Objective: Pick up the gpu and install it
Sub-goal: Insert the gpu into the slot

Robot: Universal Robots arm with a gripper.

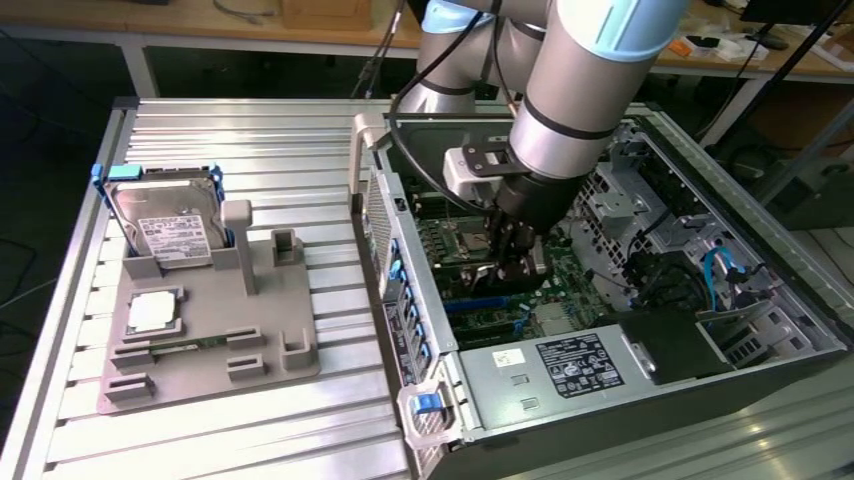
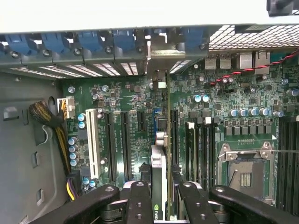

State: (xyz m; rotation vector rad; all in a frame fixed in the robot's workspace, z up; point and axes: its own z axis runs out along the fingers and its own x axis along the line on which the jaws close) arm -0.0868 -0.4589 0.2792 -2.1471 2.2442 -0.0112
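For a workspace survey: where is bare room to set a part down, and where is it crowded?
Bare table slats beyond the hard drive, and between the grey holder and the computer case. Crowded: inside the case, around the gpu.

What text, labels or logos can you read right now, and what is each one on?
Nothing reads clearly enough to quote.
Hard drive, white label: print too small.
Black label on the grey box in the computer case: white print too small.
White sticker beside it: too small.
gpu, on its edge: a green logo patch, letters blurred.
Motherboard, white printing by the slots: unreadable.
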